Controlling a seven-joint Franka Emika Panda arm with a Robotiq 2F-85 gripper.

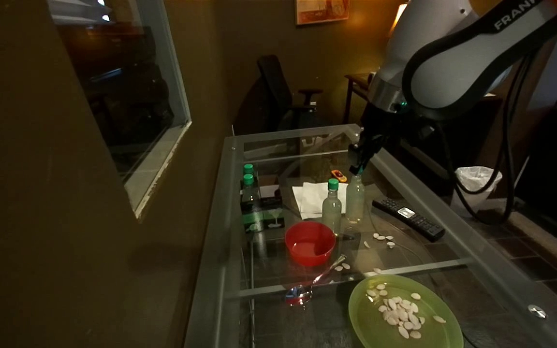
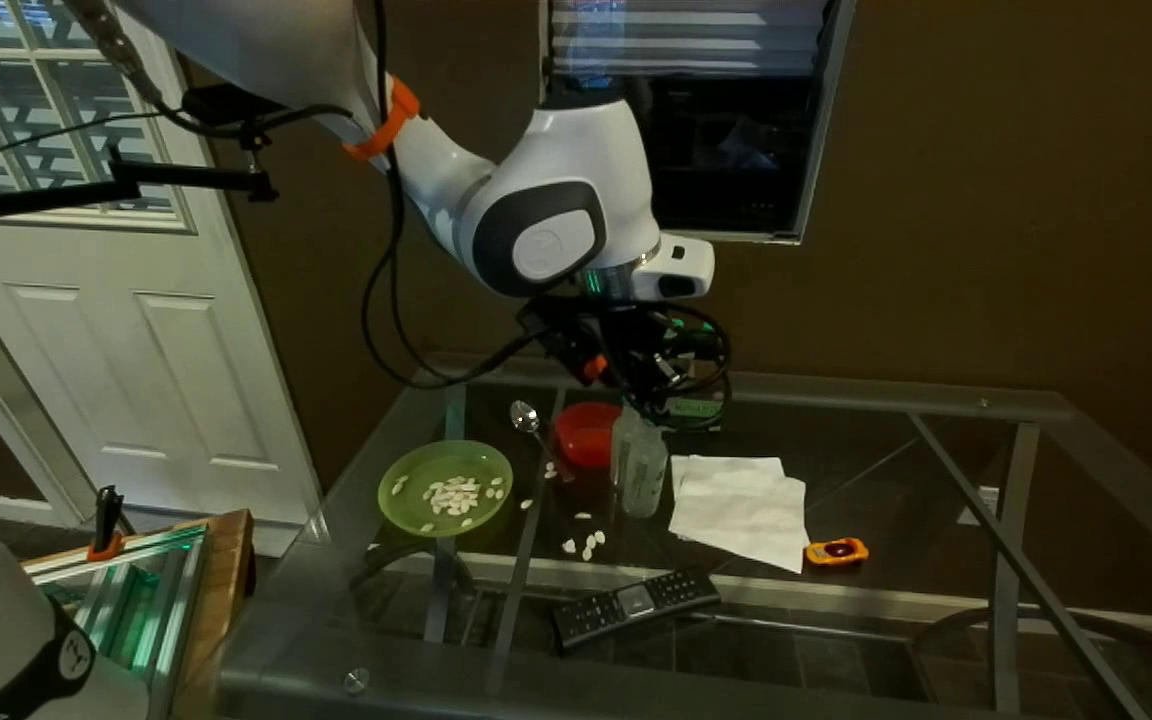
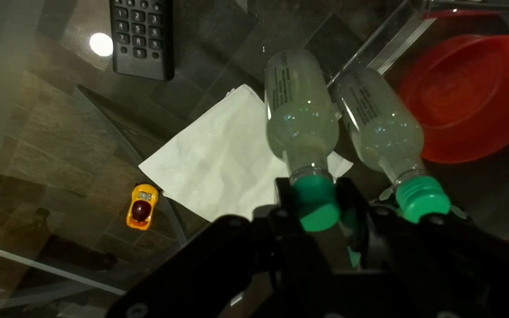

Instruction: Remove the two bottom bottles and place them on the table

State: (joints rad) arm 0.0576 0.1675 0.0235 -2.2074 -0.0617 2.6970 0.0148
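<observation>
1. The held bottle (image 3: 301, 110), by my reading one of the task's pair, is upright or nearly so at the tabletop (image 2: 456, 690); I cannot tell whether its base touches.
2. The jaws are clamped on its cap (image 3: 314, 210), one to either side, probably because it is narrow and leaves the body below free for setting down.
3. The second bottle (image 3: 382, 126), presumably the pair's other half, stands just beside it, at three o'clock in the wrist view, with the bowl (image 3: 466, 106) farther out that way. So near, it could be knocked when the jaws let go.
4. The carton (image 1: 264, 223) is at nine o'clock of the held bottle in an exterior view, with two more bottles (image 1: 249, 191) in it; its spot by the wall (image 2: 1016, 200) likely keeps it out of the way.
5. In the wrist view, paper (image 3: 219, 154) lies at eight o'clock, the toy car (image 3: 142, 207) beyond it; the remote (image 3: 142, 39) is at ten.
6. In an exterior view, the plate (image 2: 454, 458) of seeds (image 2: 453, 497) is at nine o'clock, the spoon (image 2: 526, 416) at ten.
7. The tabletop is see-through glass, tiled floor (image 1: 520, 241) showing beneath. The room is dim: in an exterior view, chair (image 1: 278, 87) at eleven o'clock, lit lamp (image 1: 398, 14) at twelve.
</observation>
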